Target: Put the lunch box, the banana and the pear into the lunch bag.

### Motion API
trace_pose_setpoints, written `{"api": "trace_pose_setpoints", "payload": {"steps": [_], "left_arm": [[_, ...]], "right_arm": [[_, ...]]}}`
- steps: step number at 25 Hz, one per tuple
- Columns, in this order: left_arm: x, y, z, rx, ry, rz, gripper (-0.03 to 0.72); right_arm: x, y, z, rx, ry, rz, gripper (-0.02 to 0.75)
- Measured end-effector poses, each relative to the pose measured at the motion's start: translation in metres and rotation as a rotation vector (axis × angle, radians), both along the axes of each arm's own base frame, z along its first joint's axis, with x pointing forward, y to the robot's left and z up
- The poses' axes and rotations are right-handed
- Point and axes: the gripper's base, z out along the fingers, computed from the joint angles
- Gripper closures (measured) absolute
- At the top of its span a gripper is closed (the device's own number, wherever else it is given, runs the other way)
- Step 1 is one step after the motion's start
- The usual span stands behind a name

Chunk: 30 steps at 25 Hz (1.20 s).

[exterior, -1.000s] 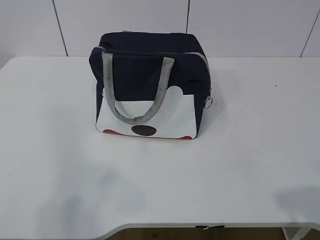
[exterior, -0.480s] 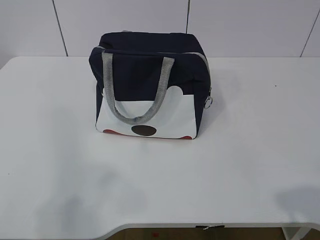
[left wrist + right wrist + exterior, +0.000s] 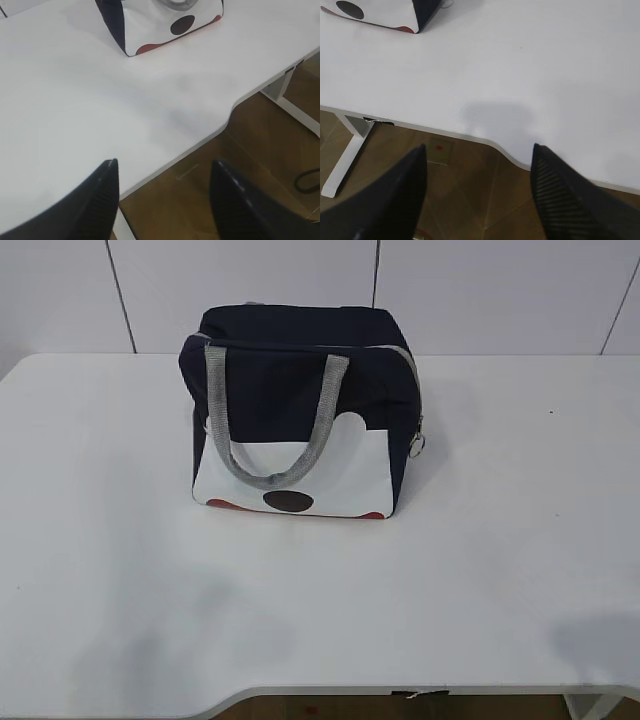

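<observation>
Two grippers hang back at the near edge of the white table [image 3: 480, 570], both with fingers spread wide and nothing between them. Seen from its wrist camera, the left gripper [image 3: 164, 172] sits over the table's curved front edge, one dark finger [image 3: 102, 192] above the tabletop and the other past the rim, above the wooden floor [image 3: 235, 145]. The lunch bag [image 3: 165, 25] stands well ahead of it and a little to its right, its white side with the dark dot and red patches turned toward the gripper.

From its own wrist camera, the right gripper [image 3: 479, 172] is likewise parted and empty, hovering off the front edge above the floor. The bag's lower corner shows far ahead and to its left.

In the exterior view the lunch bag stands upright toward the back of the table, zipped top closed as far as can be seen, grey webbing handle [image 3: 275, 425] drooping over the patterned face, metal ring pull [image 3: 417, 447] hanging at its right end.
</observation>
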Motion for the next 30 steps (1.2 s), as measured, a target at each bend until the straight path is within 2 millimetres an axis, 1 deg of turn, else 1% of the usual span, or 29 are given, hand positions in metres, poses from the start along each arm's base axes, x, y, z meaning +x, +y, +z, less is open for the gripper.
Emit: {"api": "trace_pose_setpoints", "payload": {"steps": [5,13,30], "left_arm": [[0.0015,-0.0017,0.0,0.0,0.0,0.123,0.254],[0.0045,-0.0042,0.0,-0.001,0.0,0.332,0.255],[0.0048,-0.0045,0.0,-0.003,0.0,0.349,0.265]], "right_arm": [[0.0,0.0001,0.0,0.001,0.0,0.001,0.218],[0.0006,0.0011,0.0,0.002,0.0,-0.078,0.218],[0.0006,0.0011,0.0,0.002,0.0,-0.078,0.218]]}}
